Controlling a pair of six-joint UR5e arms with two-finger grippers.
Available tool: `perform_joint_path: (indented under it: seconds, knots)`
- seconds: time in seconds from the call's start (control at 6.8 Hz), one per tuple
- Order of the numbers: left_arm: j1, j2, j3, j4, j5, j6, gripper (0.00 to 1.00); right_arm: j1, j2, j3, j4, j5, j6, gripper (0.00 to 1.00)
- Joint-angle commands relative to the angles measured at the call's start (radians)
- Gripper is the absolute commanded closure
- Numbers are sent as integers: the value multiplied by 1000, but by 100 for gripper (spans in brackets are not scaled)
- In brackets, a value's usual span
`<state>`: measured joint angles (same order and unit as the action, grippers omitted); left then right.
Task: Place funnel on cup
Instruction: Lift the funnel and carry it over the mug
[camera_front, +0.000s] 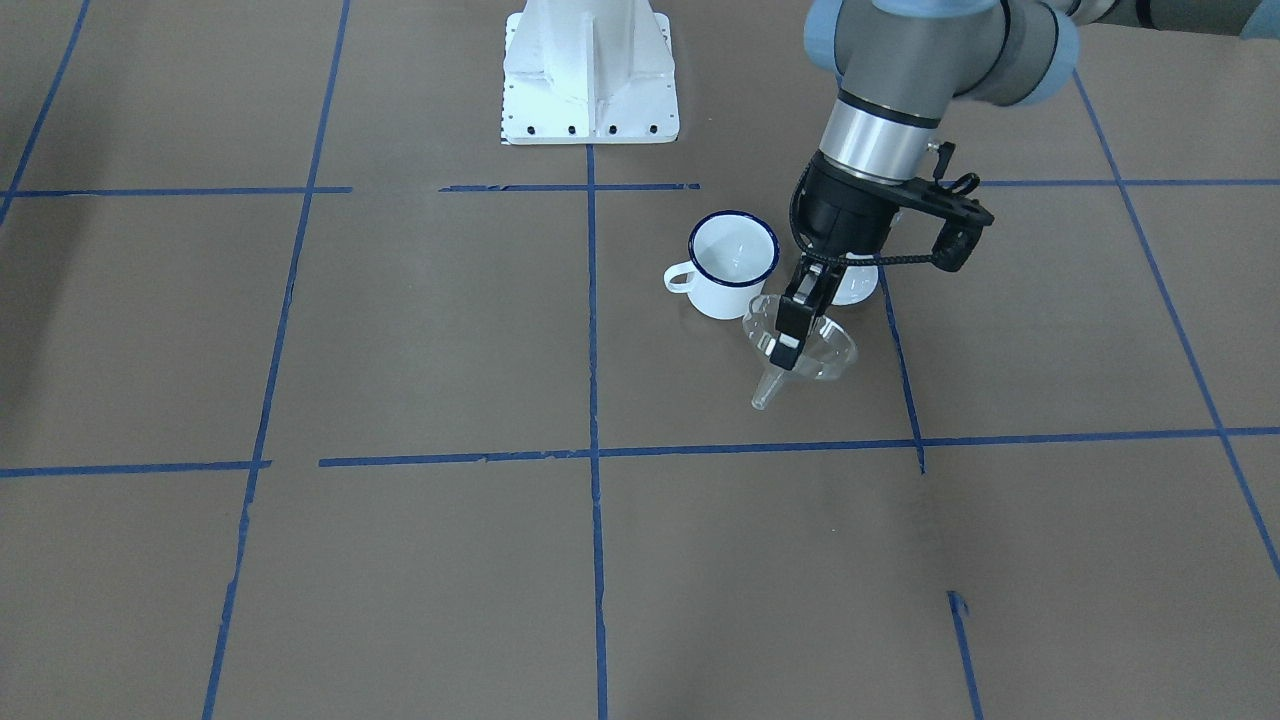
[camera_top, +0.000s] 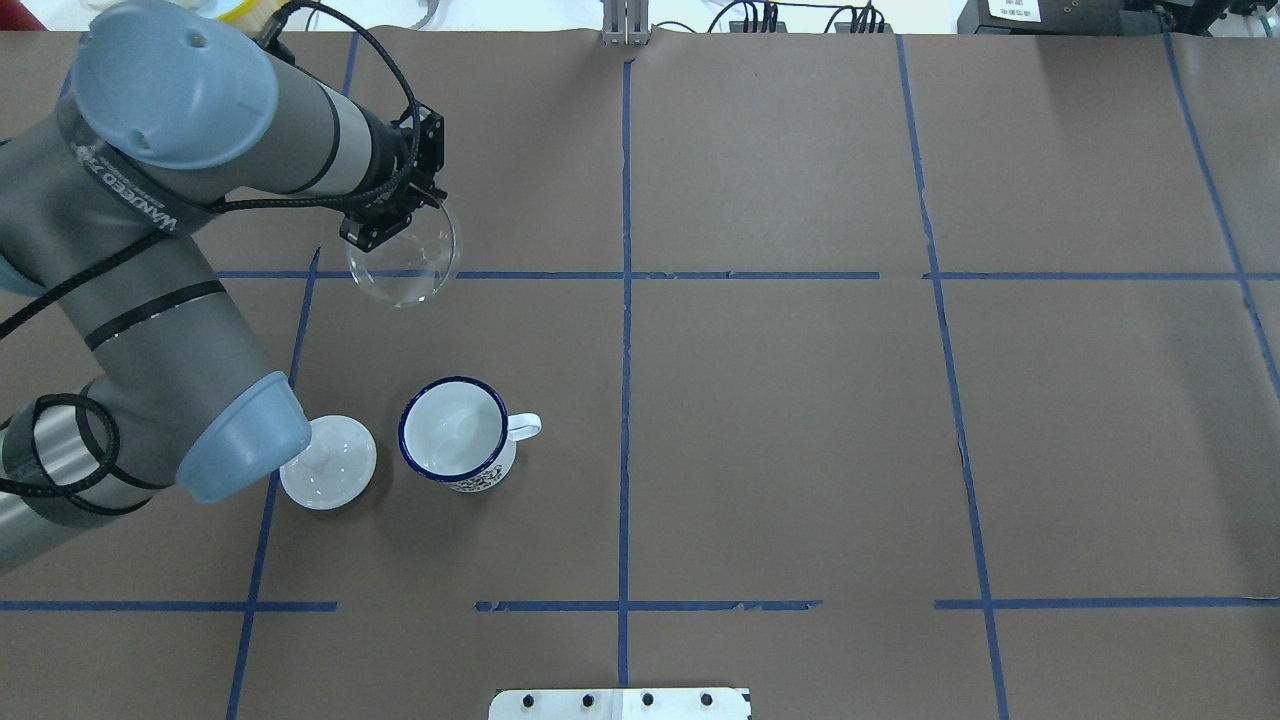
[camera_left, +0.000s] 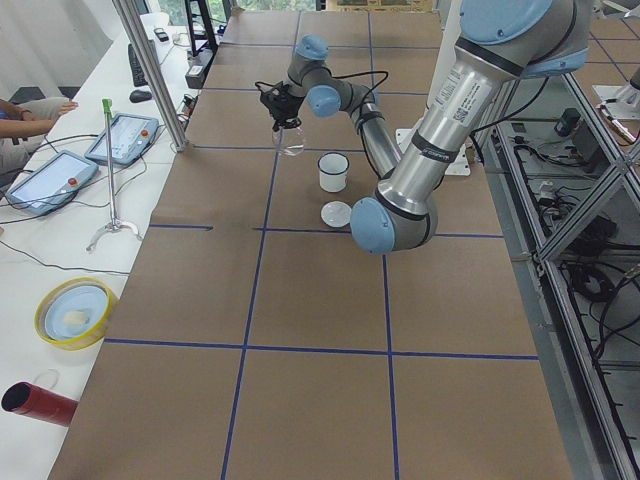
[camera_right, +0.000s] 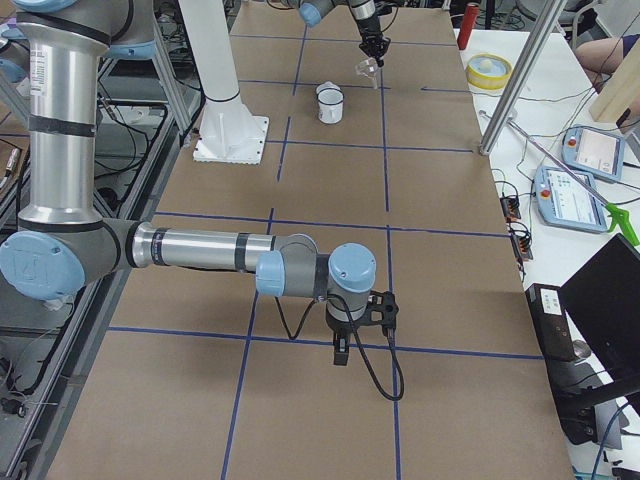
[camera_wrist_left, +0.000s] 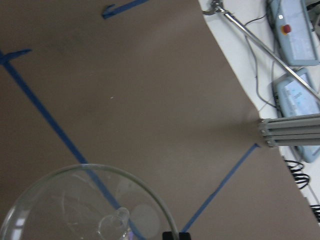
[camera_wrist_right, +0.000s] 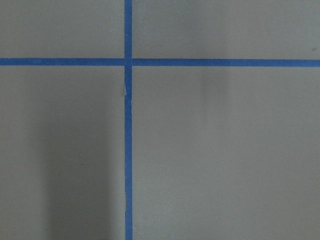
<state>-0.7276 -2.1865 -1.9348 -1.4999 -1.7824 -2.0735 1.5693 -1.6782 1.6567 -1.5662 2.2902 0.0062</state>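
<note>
The left gripper (camera_front: 787, 345) has its 2 fingers pinched narrowly on the rim of the small clear funnel with a wide round cone and short narrow stem (camera_front: 812, 350), holding it clear of the brown paper-covered table (camera_top: 800, 450). The cone's mouth faces up and the stem points down. The funnel is not over the white enamel mug with a thin dark-blue rim and small loop handle (camera_top: 455, 435). In the overhead view it hangs on the mug's far side, away from the robot's base. The mug stands upright on the table with its mouth open and its handle toward the robot's right. A white domed lid (camera_top: 335, 465) lies just beside the mug on the robot's left, apart from it and partly covered by the left arm's elbow. The right gripper (camera_right: 341, 355) points down at the table by a blue tape line (camera_wrist_right: 128, 150), well apart from the mug. I cannot tell how far apart its fingers are.
</note>
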Motion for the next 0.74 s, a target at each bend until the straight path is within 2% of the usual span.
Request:
perform_joint_path:
  seconds: [0.0,0.15,0.59]
  knots:
    - [49,-84,-23,304,-88,65,100,0,0,0,0,0,0,0]
    - [57,-84,-21,308,-162,70,100,0,0,0,0,0,0,0]
    - [128,-84,8,306,-183,70,100,0,0,0,0,0,0,0]
